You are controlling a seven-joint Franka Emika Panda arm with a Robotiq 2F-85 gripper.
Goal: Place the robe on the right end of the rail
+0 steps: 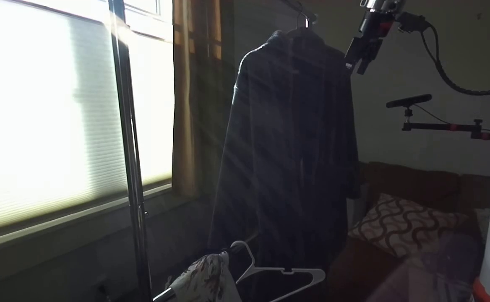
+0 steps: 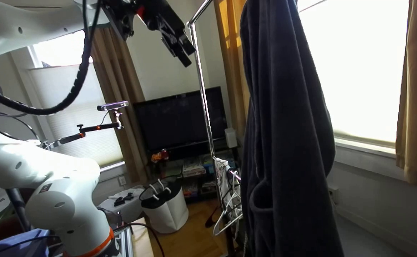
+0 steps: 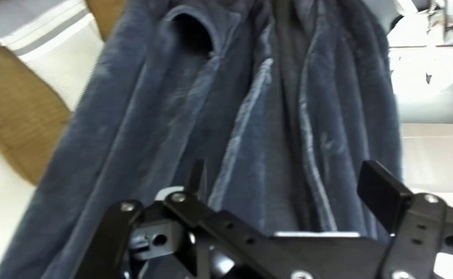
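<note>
The robe is a long dark navy garment with long sleeves, hanging upright on a hanger; it also shows in an exterior view and fills much of the wrist view. The rail is a thin metal bar at the top; the hanger hook meets it close to its end. The rail's far end also shows in an exterior view. My gripper is beside the robe's shoulder, and apart from the robe in an exterior view. In the wrist view its fingers are wide apart with nothing between them.
An upright pole of the rack stands by the window; it also shows in an exterior view. White hangers and a patterned cloth hang lower down. A camera on an arm is below the gripper. A sofa pillow lies behind.
</note>
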